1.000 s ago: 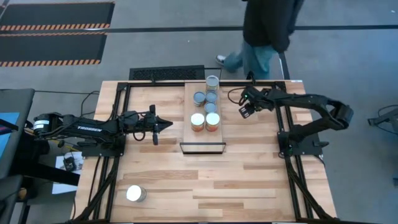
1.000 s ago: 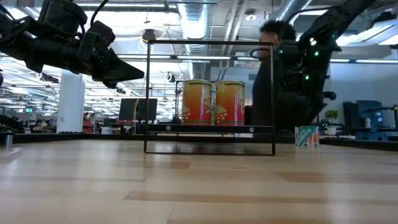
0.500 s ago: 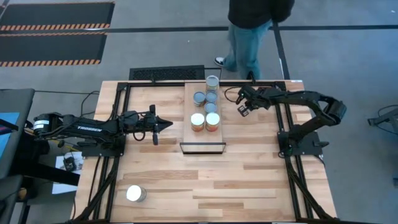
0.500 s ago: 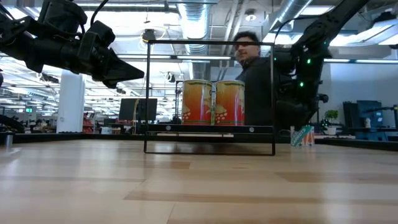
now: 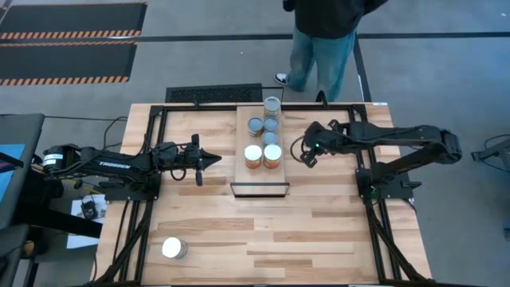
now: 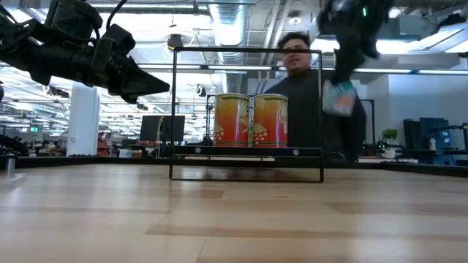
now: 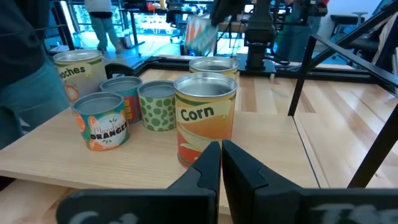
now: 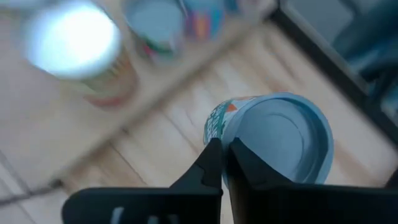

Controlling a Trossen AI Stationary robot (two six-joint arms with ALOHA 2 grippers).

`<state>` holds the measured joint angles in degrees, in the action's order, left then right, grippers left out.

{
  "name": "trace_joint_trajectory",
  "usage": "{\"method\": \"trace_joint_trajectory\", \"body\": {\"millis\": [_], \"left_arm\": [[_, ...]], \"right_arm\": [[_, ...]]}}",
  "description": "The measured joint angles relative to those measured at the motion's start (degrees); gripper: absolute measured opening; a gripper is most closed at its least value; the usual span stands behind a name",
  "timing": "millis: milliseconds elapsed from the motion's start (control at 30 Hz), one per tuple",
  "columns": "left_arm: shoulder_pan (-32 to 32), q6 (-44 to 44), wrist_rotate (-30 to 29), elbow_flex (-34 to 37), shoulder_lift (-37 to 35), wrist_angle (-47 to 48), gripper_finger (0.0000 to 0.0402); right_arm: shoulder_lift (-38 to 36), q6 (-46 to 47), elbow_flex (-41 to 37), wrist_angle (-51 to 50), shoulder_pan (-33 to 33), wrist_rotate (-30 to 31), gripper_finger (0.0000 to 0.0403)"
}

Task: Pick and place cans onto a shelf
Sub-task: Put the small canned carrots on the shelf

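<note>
1. While the left gripper hangs idle at 9 o'clock of the shelf with its fingers pressed together on nothing, the right gripper sits at 3 o'clock of the shelf, just beside the front pair of cans.
2. The right fingers are pinched nearly together at the edge of a teal can. In the low view that can hangs clear of the tabletop, so I judge it grasped, seemingly by its rim, though the blur leaves the exact contact uncertain.
3. Handling: the teal can is a rigid metal cylinder, probably fairly heavy if full. A rim pinch is thin and off-centre, so the can may swing or slip. A hold across the body at mid-height would be steadier.
4. Its top is a flat bluish-grey disc with a raised lip, and its side carries a glossy printed label, which is likely slick against the dark fingers.
5. Six cans already stand upright on the shelf, reaching from its middle toward 12 o'clock. The front pair includes the corn can, with a ribbed silver top and an orange label.
6. The shelf is a smooth pale board on a thin black frame, and its bare stretch lies toward 6 o'clock.
7. One loose can stands at 7 o'clock on the planked tabletop, well apart from both arms.
</note>
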<state>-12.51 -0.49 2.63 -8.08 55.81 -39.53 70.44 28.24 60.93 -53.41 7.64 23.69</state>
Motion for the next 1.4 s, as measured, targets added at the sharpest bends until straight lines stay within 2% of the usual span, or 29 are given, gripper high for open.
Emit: {"method": "trace_joint_trajectory", "body": {"millis": [133,300,467,700,900,1033,1400], "left_arm": [[0.0,0.0,0.0,0.0,0.0,-0.2,0.0004],[0.0,-0.2,0.0,0.0,0.0,-0.2,0.0004],[0.0,-0.2,0.0,0.0,0.0,-0.3,0.0004],[0.0,-0.2,0.0,0.0,0.0,-0.2,0.0004],[0.0,-0.2,0.0,0.0,0.0,0.0,0.0004],[0.0,-0.1,0.0,0.0,0.0,0.0,0.0004],[0.0,0.0,0.0,0.0,0.0,0.0,0.0004]], "right_arm": [[2.5,-1.5,6.9,1.9,-5.3,5.1,0.0019],[9.3,-11.2,14.6,8.7,-7.3,4.5,0.0019],[18.8,-23.7,24.1,12.2,-6.4,2.9,0.0017],[33.0,-37.6,37.6,12.7,-0.9,-6.0,0.0017],[42.5,-41.7,46.9,6.1,2.9,-12.4,0.0017],[45.4,-43.2,49.9,2.1,4.2,-14.7,0.0017],[45.2,-41.7,50.0,-0.1,6.4,-21.3,0.0017]]}}
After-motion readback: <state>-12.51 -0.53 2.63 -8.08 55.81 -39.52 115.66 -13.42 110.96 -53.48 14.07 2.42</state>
